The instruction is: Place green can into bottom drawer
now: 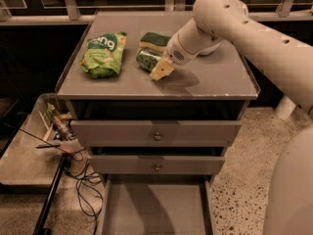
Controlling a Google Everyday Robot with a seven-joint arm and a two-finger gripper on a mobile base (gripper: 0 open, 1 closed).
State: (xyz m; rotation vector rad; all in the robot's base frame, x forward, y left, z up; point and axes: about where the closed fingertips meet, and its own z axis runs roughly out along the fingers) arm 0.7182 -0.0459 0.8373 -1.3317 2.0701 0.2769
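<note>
The green can (pixel 145 59) lies on its side on the grey cabinet top, just in front of a green-and-yellow sponge (pixel 154 40). My gripper (pixel 161 71) is low over the cabinet top, right against the can's right end; the arm comes in from the upper right. The bottom drawer (pixel 156 207) is pulled out at the foot of the cabinet, a wide flat grey tray with nothing showing in it.
A light-green snack bag (pixel 102 53) lies at the left of the cabinet top. The two upper drawers (pixel 157 136) with round knobs are partly out. A low side table (pixel 24 165) with clutter and cables stands at the left. Speckled floor at the right.
</note>
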